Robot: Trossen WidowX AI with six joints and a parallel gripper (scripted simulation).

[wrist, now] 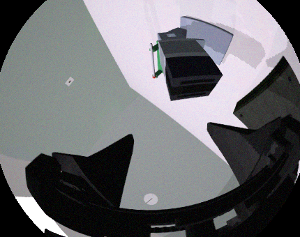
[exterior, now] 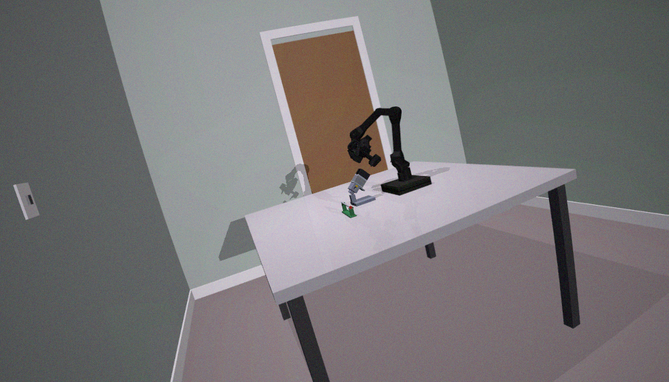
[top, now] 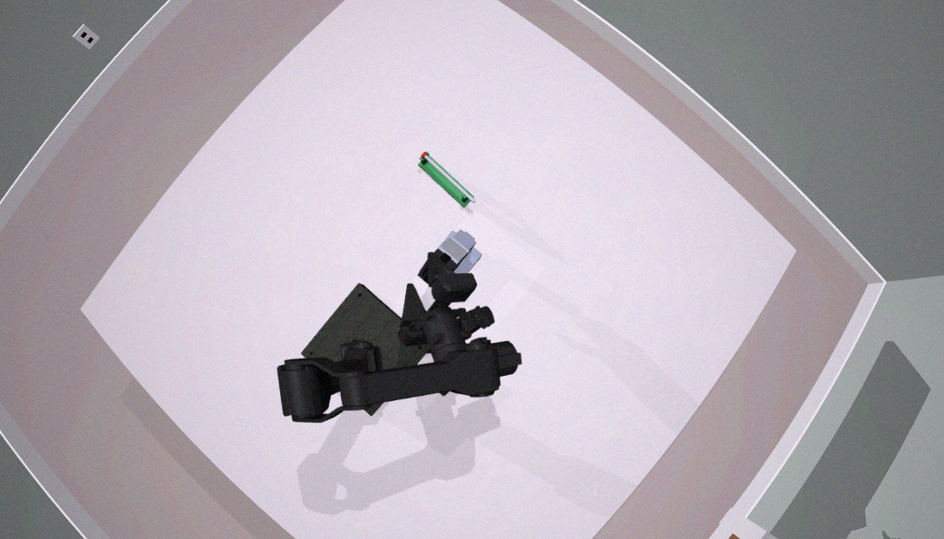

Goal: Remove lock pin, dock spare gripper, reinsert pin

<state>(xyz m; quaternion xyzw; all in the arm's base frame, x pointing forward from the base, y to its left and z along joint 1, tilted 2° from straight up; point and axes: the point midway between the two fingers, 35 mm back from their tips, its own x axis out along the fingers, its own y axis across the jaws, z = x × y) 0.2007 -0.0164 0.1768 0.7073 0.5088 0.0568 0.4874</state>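
A broad white rectangular surface (top: 556, 122) (exterior: 394, 230) (wrist: 201, 108) carries everything. On it, the black jointed arm (top: 410, 380) (exterior: 396, 133) rises from a dark square base plate (top: 348, 310) (exterior: 419, 181) (wrist: 268, 108). Its black, wedge-fingered pincer (top: 433, 292) (exterior: 373, 150) (wrist: 170, 132) is released, fingers wide apart with nothing between them, raised above the surface. Seen from the top, the blocky grey-and-black spare gripper (top: 457, 246) (exterior: 357, 182) (wrist: 170, 132) sits at the pincer's 1 o'clock, tilted on the pale blue-grey mount (top: 468, 261) (exterior: 364, 200) (wrist: 210, 40); I cannot tell how fully it is seated. At the spare gripper's 12 o'clock is the narrow green two-post rack (top: 442, 180) (exterior: 349, 213) (wrist: 159, 60), well apart from the pincer. The slender pale pin (top: 449, 177) (wrist: 153, 63) lies along the rack, its red end towards 10 o'clock.
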